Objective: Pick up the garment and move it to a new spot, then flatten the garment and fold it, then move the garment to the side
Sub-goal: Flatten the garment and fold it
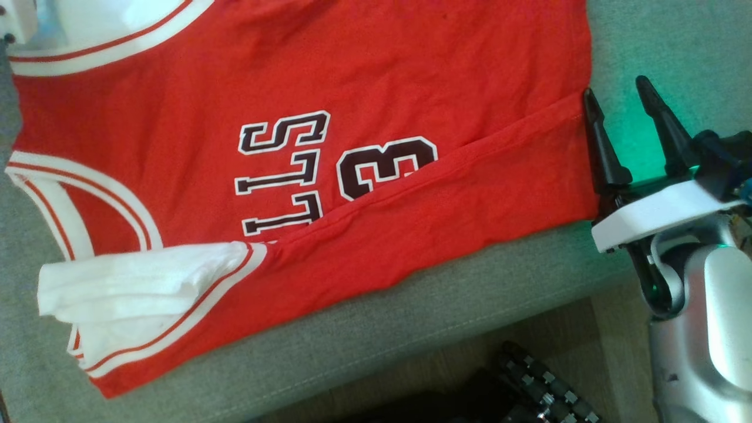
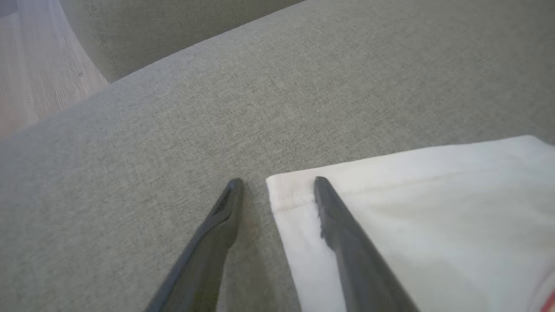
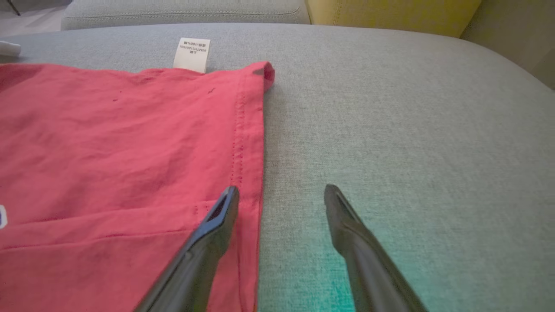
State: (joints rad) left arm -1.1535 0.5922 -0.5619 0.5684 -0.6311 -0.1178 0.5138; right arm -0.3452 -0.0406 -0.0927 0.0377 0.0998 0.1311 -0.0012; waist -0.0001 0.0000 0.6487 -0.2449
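Red jersey (image 1: pixel 364 76) lies spread on the sofa cushion (image 1: pixel 411 329) by its front edge, with the near strip already folded over the print. Right gripper (image 1: pixel 615 91) is at the hem toward the cushion's right side, fingers spread and empty, one over red cloth, one over bare cushion. Left gripper (image 2: pixel 278 181) has fingers apart, straddling a white cloth corner (image 2: pixel 390 208), nothing pinched. Likely a fold step: bite both layers close to the edge, lift both ends together, keep the cloth taut. Right wrist view adds the care label (image 3: pixel 192 54) and curled hem corner (image 3: pixel 265 73); head view adds the lettering (image 1: pixel 282 176).
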